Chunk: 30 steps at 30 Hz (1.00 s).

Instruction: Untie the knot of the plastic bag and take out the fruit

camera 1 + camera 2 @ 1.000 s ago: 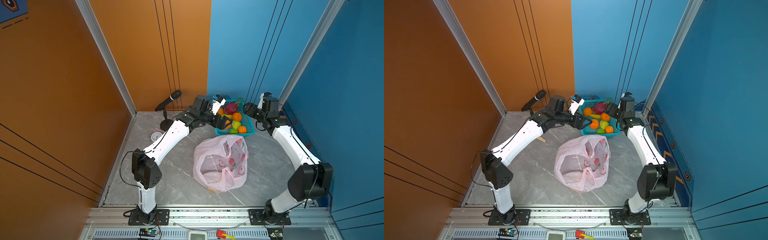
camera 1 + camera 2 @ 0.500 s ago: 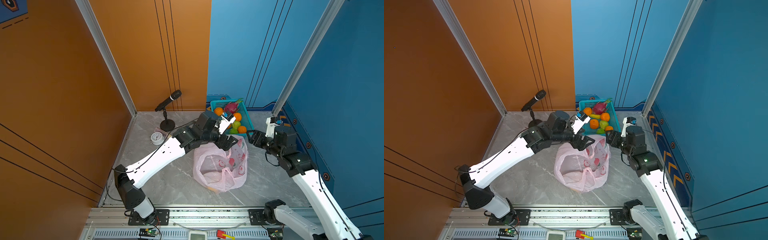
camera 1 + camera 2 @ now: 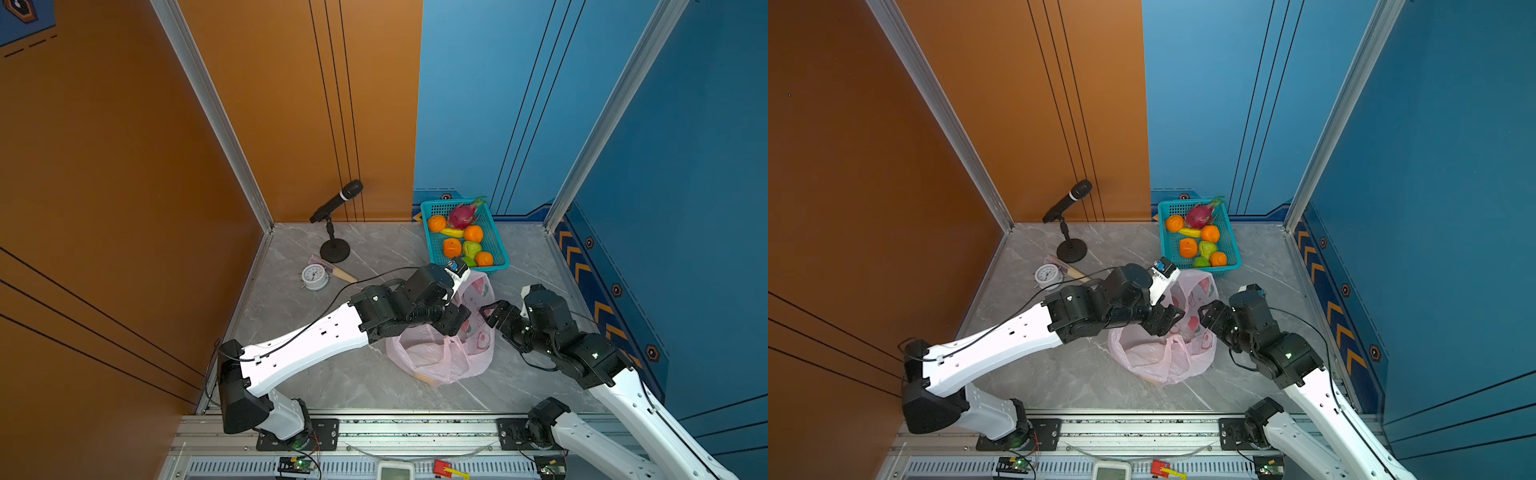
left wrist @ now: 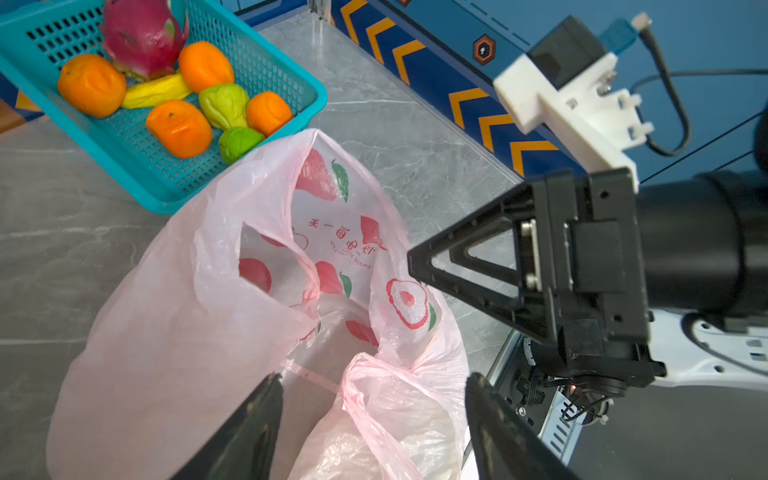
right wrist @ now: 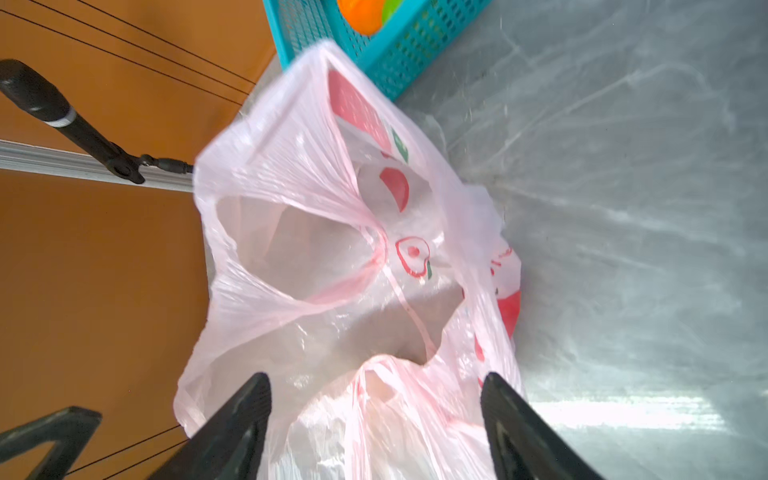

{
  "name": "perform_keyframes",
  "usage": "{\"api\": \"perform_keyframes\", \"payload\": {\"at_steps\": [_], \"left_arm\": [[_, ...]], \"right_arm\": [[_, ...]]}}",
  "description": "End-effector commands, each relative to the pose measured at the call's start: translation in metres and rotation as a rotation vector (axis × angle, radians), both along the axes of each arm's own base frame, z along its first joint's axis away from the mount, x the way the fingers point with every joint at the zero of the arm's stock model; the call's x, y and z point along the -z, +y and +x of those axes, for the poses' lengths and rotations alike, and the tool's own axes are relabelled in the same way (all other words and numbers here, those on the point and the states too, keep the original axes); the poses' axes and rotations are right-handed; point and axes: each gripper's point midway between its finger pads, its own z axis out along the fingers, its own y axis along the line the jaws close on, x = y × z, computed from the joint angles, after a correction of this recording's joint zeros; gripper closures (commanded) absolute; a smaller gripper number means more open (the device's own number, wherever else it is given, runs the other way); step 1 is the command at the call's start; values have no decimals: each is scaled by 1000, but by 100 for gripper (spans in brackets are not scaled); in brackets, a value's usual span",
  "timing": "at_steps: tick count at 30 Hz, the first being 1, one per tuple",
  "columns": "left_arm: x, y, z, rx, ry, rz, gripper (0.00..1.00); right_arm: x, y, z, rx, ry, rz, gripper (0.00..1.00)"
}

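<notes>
Bag (image 3: 440, 357) pink, see-through, sits on grey table (image 3: 332, 374), mouth open, handle loops loose. Fruit (image 3: 461, 239) sits in teal basket (image 3: 492, 243) just behind it. Left gripper (image 4: 374, 386) over Bag, jaws wide, holding nothing. Right gripper (image 5: 376, 378) by other side, jaws wide, holding nothing.
</notes>
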Motion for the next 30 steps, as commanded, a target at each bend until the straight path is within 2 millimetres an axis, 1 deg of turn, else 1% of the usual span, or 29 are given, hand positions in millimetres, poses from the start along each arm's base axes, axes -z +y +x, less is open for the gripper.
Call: {"api": "perform_keyframes", "payload": {"at_steps": [1, 3, 5, 6, 7, 9, 11, 14, 18, 20, 24, 25, 27, 29, 30], "left_arm": [[29, 16, 2, -94, 54, 105, 30], [41, 21, 4, -124, 82, 139, 31], [52, 22, 2, -135, 115, 153, 31], [56, 22, 0, -139, 127, 156, 31], [60, 22, -1, -146, 144, 158, 32], [70, 24, -1, -168, 160, 174, 34], [82, 31, 1, -220, 171, 207, 39], [97, 38, 2, -273, 195, 226, 42], [108, 43, 0, -313, 227, 233, 42], [115, 49, -3, -346, 252, 232, 43], [127, 62, -8, -390, 285, 242, 45], [129, 64, -10, -390, 291, 245, 45], [135, 67, -14, -388, 309, 251, 46], [143, 70, -20, -394, 341, 258, 46], [146, 72, -23, -406, 356, 258, 46]], "right_arm": [[22, 6, -11, 140, 128, 127, 16], [35, 13, -17, 149, 194, 139, 14], [45, 20, -23, 150, 246, 126, 10], [48, 23, -24, 152, 258, 119, 8], [50, 30, -27, 131, 263, 107, 5], [55, 39, -27, 118, 269, 99, 0], [61, 48, -25, 108, 284, 89, 0], [77, 60, -25, 86, 323, 53, 0], [103, 66, -28, 72, 408, -28, 0], [114, 70, -31, 33, 427, -78, 0], [134, 69, -37, -56, 457, -223, 0], [141, 71, -40, -84, 473, -243, 3], [150, 74, -45, -126, 492, -259, 12], [157, 79, -48, -158, 481, -252, 27], [159, 79, -49, -156, 472, -254, 34]]}}
